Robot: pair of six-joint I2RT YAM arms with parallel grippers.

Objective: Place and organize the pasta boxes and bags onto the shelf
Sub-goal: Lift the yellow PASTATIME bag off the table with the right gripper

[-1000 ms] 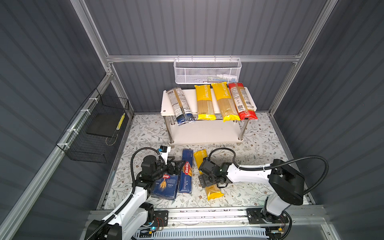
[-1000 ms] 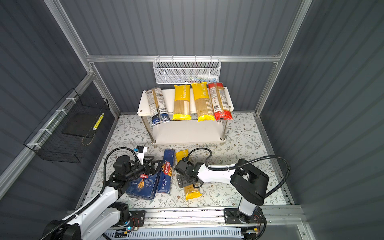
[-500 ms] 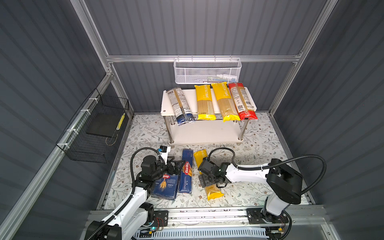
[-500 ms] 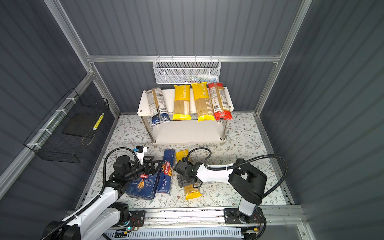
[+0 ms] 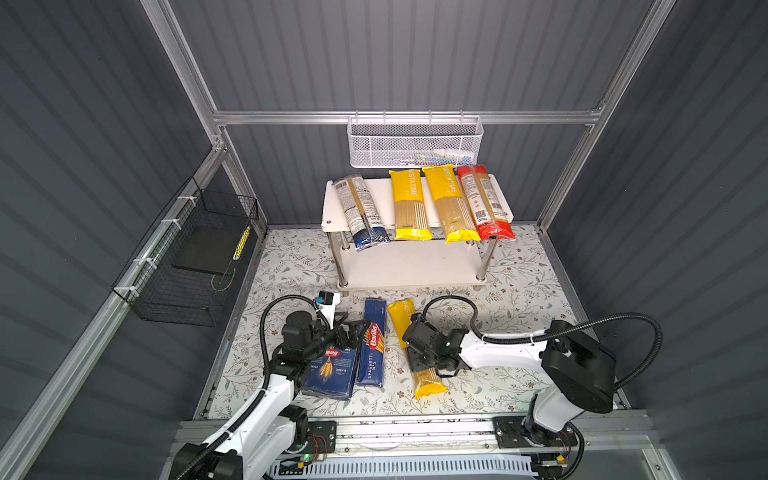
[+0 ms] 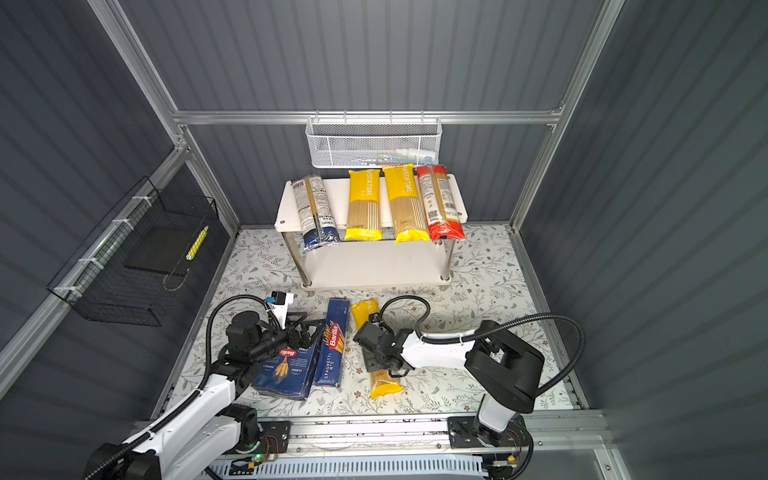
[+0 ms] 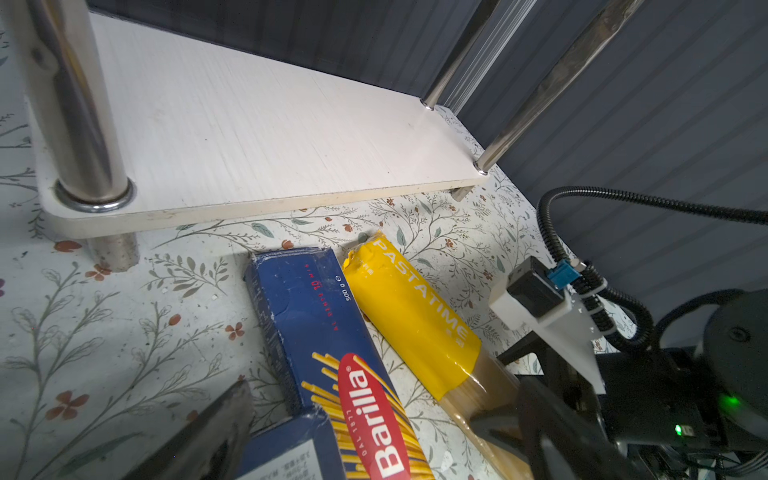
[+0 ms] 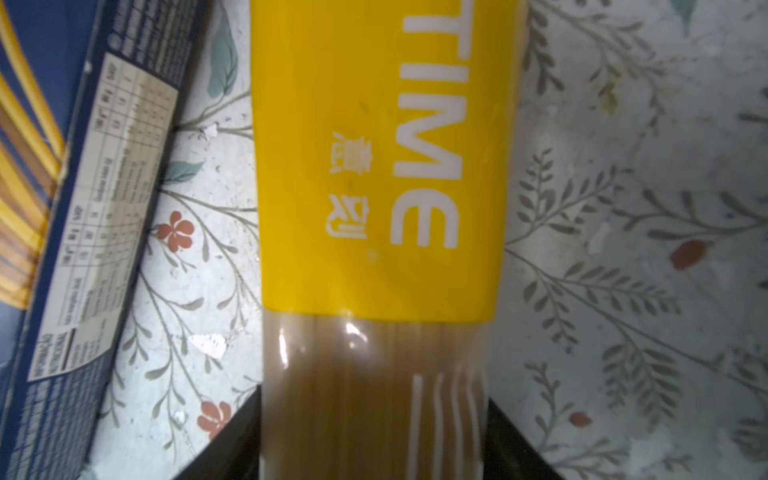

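Near the front edge of the flowered mat (image 5: 498,374), the right gripper (image 5: 417,363) is closing from wide open onto the clear middle of the yellow PASTATIME spaghetti bag (image 5: 428,380); a lift looks next. The left gripper (image 5: 351,330) is hovering spread and empty over the wide dark blue Barilla carton (image 5: 332,372). Behind, the white two-tier shelf (image 5: 415,266) is carrying four bags (image 5: 409,203).

White mesh basket (image 5: 390,145), perhaps holding tubes (image 5: 451,157), and black wire basket (image 5: 178,299) hang.
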